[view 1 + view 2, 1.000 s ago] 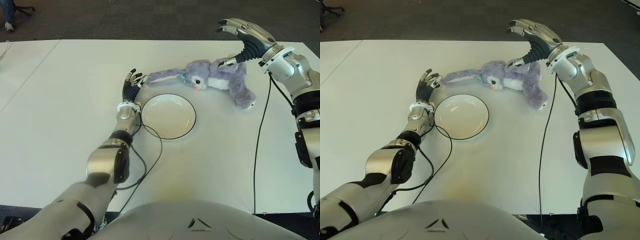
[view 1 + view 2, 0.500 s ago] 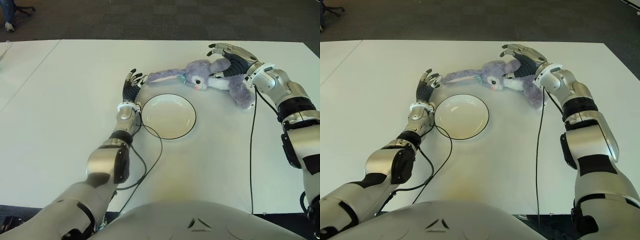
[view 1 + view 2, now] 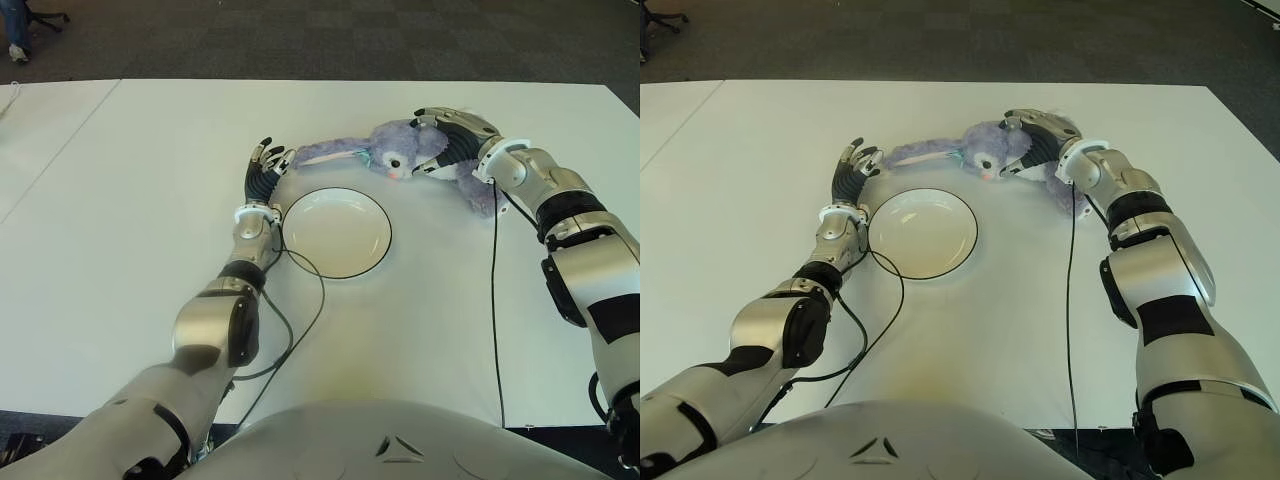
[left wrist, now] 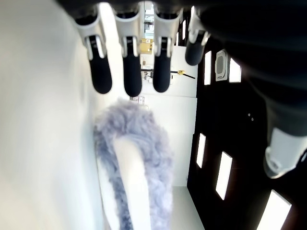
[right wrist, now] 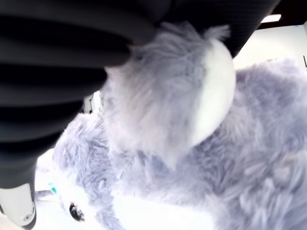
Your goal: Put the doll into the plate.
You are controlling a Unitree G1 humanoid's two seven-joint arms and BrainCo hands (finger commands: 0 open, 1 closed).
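A purple plush bunny doll (image 3: 392, 150) lies on the white table (image 3: 120, 250) just behind the white plate (image 3: 337, 232), its long ear (image 3: 325, 152) stretched toward my left. My right hand (image 3: 442, 142) has come down onto the doll's body beside its head, fingers over the top and thumb underneath; the right wrist view is filled with the doll's fur (image 5: 192, 158). The doll still lies on the table. My left hand (image 3: 265, 165) stands at the plate's left rim by the ear tip, its fingers (image 4: 132, 72) partly curled and holding nothing, with the ear (image 4: 134, 158) just beyond them.
A black cable (image 3: 310, 300) loops from my left arm past the plate's near-left rim. Another cable (image 3: 493, 300) hangs from my right wrist across the table. A second table joins on the far left. A person's leg (image 3: 15, 30) and a chair show at the far back left.
My right hand came down from high above the doll and moved left, and its fingers are now open over the doll's body. The doll, plate and left hand stayed put.
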